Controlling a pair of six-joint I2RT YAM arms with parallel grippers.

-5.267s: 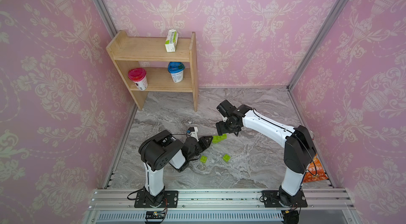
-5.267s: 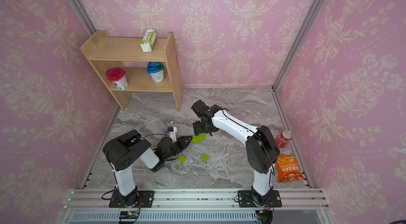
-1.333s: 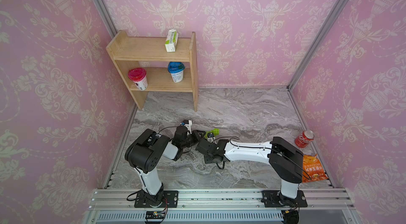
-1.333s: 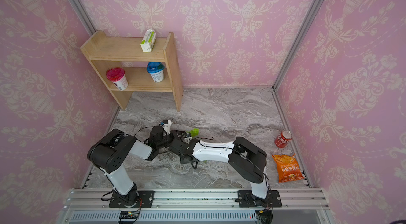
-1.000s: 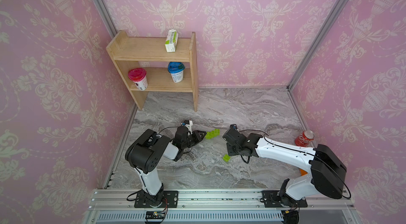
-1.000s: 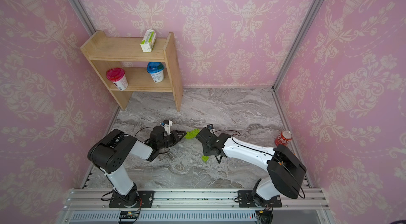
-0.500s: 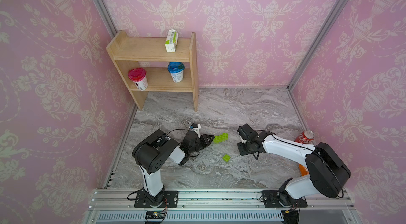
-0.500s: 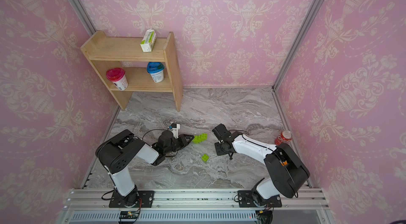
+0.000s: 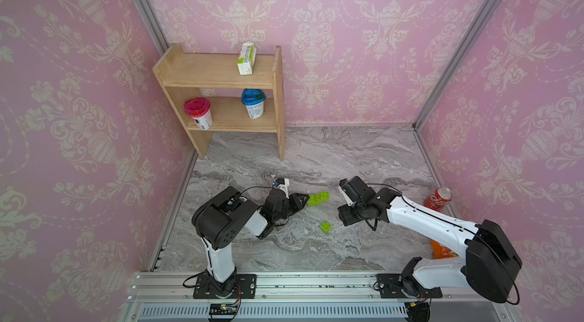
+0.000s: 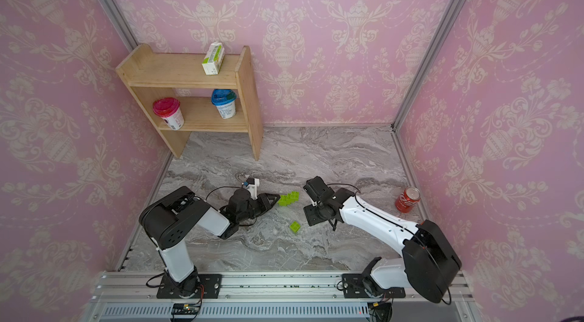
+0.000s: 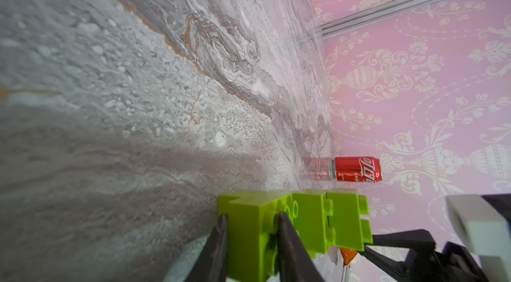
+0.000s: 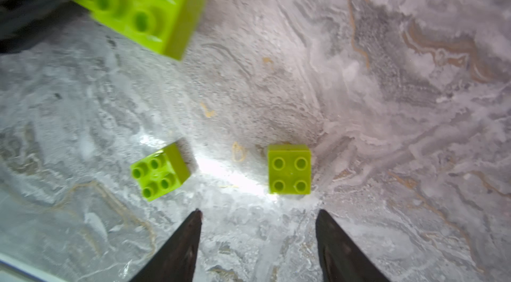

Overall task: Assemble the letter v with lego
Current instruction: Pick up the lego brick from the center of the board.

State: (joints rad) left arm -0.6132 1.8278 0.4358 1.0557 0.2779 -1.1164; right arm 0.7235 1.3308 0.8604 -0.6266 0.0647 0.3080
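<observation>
At the back left of the marble tabletop stands a wooden shelf. A carton sits on its top board, and a pink-lidded cup and a blue-lidded cup sit on the lower one. In front of it the left arm lies low and reaches toward the middle. The left gripper is clamped on the near end of the stepped cluster of lime-green bricks. Its dark fingers press the end brick from both sides, and the other joined bricks step away beyond the tips. Whether the cluster touches the marble cannot be told. Just right of it and nearer the rail, in both top views, a loose brick lies apart from everything. Close beside that brick the right gripper points down at the table, its fingers spread apart with nothing between them. Its wrist view shows two single bricks lying studs-up on the marble just beyond the tips, a skewed brick and a square-on brick, set apart from each other. At the far right a red can stands upright by the wall. An orange snack bag lies nearer the rail, partly hidden by the right arm.
</observation>
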